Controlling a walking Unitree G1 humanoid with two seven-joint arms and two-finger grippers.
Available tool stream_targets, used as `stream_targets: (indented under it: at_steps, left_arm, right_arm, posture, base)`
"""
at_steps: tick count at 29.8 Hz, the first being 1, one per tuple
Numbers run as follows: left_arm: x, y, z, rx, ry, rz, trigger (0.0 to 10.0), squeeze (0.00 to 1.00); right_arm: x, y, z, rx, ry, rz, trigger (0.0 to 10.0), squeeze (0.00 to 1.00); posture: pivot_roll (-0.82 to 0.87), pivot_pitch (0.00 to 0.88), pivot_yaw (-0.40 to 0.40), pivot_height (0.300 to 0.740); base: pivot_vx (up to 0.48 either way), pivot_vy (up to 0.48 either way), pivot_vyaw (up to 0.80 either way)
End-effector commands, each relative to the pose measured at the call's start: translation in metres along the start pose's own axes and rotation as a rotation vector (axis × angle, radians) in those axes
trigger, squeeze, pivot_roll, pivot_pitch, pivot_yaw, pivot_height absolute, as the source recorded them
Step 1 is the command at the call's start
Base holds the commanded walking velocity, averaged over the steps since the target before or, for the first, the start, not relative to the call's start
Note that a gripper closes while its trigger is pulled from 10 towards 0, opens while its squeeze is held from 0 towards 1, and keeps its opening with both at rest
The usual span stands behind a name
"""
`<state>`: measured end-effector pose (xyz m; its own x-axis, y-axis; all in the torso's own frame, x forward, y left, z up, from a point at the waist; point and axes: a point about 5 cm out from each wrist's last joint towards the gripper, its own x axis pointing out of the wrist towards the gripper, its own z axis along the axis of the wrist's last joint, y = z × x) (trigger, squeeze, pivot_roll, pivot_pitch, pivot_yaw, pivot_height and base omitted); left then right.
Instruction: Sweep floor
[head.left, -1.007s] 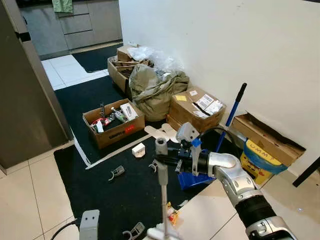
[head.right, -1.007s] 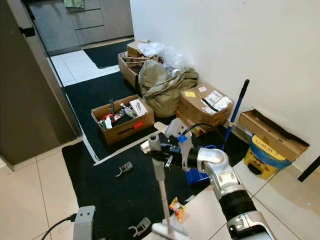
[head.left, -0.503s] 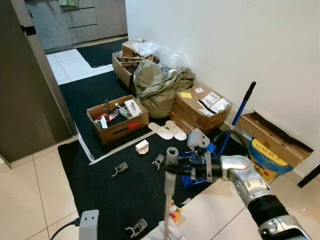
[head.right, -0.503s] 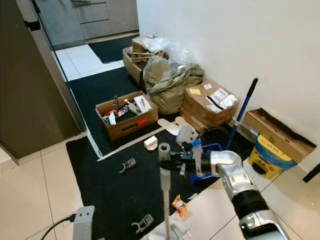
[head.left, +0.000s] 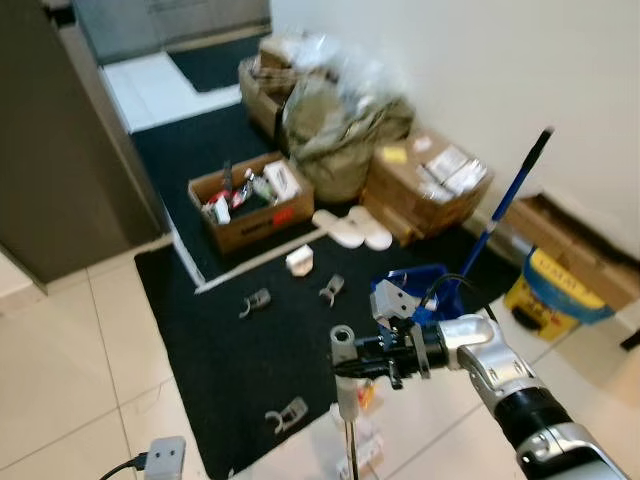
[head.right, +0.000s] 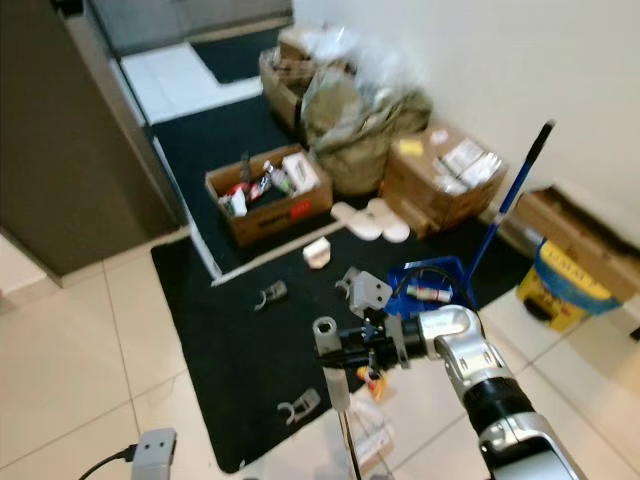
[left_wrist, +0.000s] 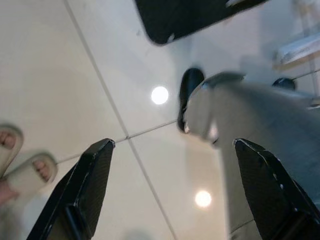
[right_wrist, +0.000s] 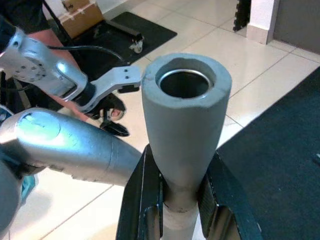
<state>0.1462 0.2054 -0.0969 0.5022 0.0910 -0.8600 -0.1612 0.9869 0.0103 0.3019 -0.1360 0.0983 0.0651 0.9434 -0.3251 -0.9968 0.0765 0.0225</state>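
Head views: the right pincer (head.left: 362, 366) is clamped on the broom handle (head.left: 345, 385) just under its grey top. The handle stands upright, long axis vertical, open end up, and is cut off at 6 o'clock. A blue dustpan (head.left: 420, 290) sits at 2 o'clock from it on the black mat (head.left: 230, 340); everything is blurred.

Left wrist view: the left pincer (left_wrist: 170, 192) is spread wide over pale floor tiles (left_wrist: 60, 80), gripping nothing; a blurred silver shape is hard to make out.

Right wrist view: black fingers (right_wrist: 145, 210) squeeze the handle's neck.

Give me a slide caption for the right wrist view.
Right gripper clamps the broom handle just below its grey hollow top, above tile floor.
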Motion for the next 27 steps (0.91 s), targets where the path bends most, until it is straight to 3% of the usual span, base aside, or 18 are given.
stream_targets:
  at_steps: [1,5,7,8,9,11,13,16,17,19,22,27]
  left_arm:
    - [-0.004,0.009,-0.015,0.021,0.038,0.017,10.0,0.0]
    - [-0.005,0.015,-0.014,0.033,0.023,0.039,10.0,0.0]
    - [-0.017,0.052,-0.029,0.026,-0.006,0.087,10.0,0.0]
    - [-0.017,0.052,-0.029,0.026,-0.006,0.087,10.0,0.0]
    - [-0.028,0.079,-0.039,0.029,-0.028,0.122,10.0,0.0]
    - [-0.028,0.079,-0.039,0.029,-0.028,0.122,10.0,0.0]
    - [-0.035,0.101,-0.024,0.022,-0.129,0.146,10.0,0.0]
    - [-0.036,0.107,-0.012,0.02,-0.179,0.146,10.0,0.0]
    - [-0.035,0.11,0.005,0.021,-0.234,0.135,10.0,0.0]
    - [-0.035,0.11,0.005,0.021,-0.234,0.135,10.0,0.0]
    - [-0.031,0.104,0.029,0.041,-0.299,0.102,10.0,0.0]
    - [-0.028,0.095,0.035,0.057,-0.318,0.077,10.0,0.0]
  right_arm:
    - [0.01,0.005,-0.013,-0.028,0.038,-0.026,10.0,0.0]
    - [0.017,0.003,-0.01,-0.085,0.021,-0.074,10.0,0.0]
    - [0.022,-0.001,-0.003,-0.154,-0.004,-0.139,10.0,0.0]
    - [0.022,-0.001,-0.003,-0.154,-0.004,-0.139,10.0,0.0]
    - [0.025,-0.005,0.003,-0.184,-0.036,-0.187,10.0,0.0]
    - [0.025,-0.005,0.003,-0.184,-0.036,-0.187,10.0,0.0]
    - [0.024,-0.017,0.018,-0.213,-0.117,-0.303,10.0,0.0]
    - [0.024,-0.021,0.025,-0.226,-0.151,-0.34,10.0,0.0]
    - [0.023,-0.025,0.035,-0.245,-0.191,-0.372,10.0,0.0]
    - [0.023,-0.025,0.035,-0.245,-0.191,-0.372,10.0,0.0]
    - [0.023,-0.033,0.056,-0.292,-0.268,-0.401,10.0,0.0]
    - [0.026,-0.038,0.081,-0.349,-0.34,-0.396,10.0,0.0]
  posture:
    - [0.13,0.289,0.039,0.74]
    - [0.14,0.318,0.045,0.74]
    - [0.15,0.338,0.05,0.74]
    - [0.15,0.338,0.05,0.74]
    - [0.16,0.344,0.053,0.74]
    - [0.16,0.344,0.053,0.74]
    - [0.17,0.36,0.062,0.74]
    - [0.17,0.36,0.062,0.74]
    - [0.17,0.362,0.066,0.74]
    - [0.17,0.362,0.066,0.74]
    - [0.18,0.362,0.074,0.74]
    - [0.18,0.36,0.077,0.74]
  base:
    - [0.0,0.0,0.0]
    - [0.0,0.0,0.0]
    - [0.0,0.0,0.0]
    - [0.0,0.0,0.0]
    - [0.0,0.0,0.0]
    - [0.0,0.0,0.0]
    - [0.0,0.0,0.0]
    - [0.0,0.0,0.0]
    - [0.0,0.0,0.0]
    - [0.0,0.0,0.0]
    - [0.0,0.0,0.0]
    - [0.0,0.0,0.0]
